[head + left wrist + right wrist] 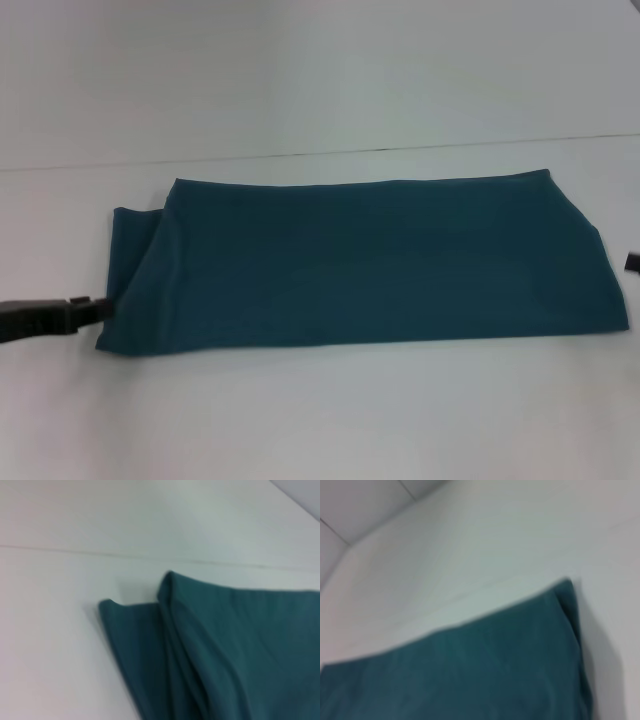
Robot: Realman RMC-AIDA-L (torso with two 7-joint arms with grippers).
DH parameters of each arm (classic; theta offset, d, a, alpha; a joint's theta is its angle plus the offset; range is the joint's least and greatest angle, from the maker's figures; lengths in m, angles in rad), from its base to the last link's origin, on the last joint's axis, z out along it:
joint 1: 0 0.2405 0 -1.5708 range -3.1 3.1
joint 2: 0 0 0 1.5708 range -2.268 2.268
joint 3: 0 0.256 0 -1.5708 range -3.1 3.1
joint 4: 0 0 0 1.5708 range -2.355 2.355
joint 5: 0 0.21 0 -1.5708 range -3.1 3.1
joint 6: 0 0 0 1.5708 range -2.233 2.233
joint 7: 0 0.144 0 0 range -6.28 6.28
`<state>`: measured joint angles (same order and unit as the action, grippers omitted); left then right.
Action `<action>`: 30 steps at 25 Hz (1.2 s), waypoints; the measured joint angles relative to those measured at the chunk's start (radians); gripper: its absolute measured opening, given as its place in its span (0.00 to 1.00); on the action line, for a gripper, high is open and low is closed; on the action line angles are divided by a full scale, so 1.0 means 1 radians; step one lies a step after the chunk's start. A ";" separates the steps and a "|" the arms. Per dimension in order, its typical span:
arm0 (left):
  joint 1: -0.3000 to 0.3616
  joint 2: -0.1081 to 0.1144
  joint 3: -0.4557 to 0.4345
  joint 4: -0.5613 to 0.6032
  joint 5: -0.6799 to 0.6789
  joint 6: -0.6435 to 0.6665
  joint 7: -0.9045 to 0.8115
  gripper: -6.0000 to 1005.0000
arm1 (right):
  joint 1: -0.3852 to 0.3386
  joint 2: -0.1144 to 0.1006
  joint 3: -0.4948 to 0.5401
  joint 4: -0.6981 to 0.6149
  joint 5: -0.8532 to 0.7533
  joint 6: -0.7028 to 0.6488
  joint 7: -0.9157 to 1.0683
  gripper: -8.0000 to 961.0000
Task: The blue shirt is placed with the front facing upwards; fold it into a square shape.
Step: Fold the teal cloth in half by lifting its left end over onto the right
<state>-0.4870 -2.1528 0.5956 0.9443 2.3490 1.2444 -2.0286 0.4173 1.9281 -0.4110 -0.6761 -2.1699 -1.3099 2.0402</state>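
Observation:
The blue shirt (370, 262) lies on the white table as a long folded band, plain side up with no lettering showing. Its left end has a folded layer sticking out (135, 645). My left gripper (92, 308) is low at the shirt's left end, its tip just above the edge near the near-left corner. Only a dark sliver of my right gripper (632, 262) shows at the picture's right edge, just beside the shirt's right end. The right wrist view shows the shirt's far right corner (560, 605) lying flat.
The white table (320, 420) stretches around the shirt, with bare surface in front of it and behind it. A thin seam line (300, 155) crosses the table behind the shirt.

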 joint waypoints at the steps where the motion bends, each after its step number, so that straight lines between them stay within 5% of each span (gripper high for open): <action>1: 0.001 -0.002 -0.005 0.010 0.000 0.000 -0.015 0.22 | -0.003 0.000 0.000 -0.006 0.016 -0.006 -0.003 0.13; 11: 0.020 -0.002 -0.016 0.059 0.000 0.070 -0.230 0.56 | 0.001 -0.013 -0.001 -0.025 0.122 -0.070 -0.032 0.70; 18: 0.047 -0.004 -0.077 0.063 -0.003 0.138 -0.316 0.76 | 0.031 -0.015 -0.005 -0.026 0.123 -0.068 -0.047 0.80; 30: 0.044 0.003 -0.123 -0.012 0.008 0.199 -0.342 0.76 | 0.064 -0.037 -0.001 -0.026 0.126 -0.061 -0.039 0.98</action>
<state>-0.4428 -2.1502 0.4726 0.9323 2.3568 1.4435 -2.3708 0.4818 1.8913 -0.4117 -0.7026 -2.0439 -1.3706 2.0013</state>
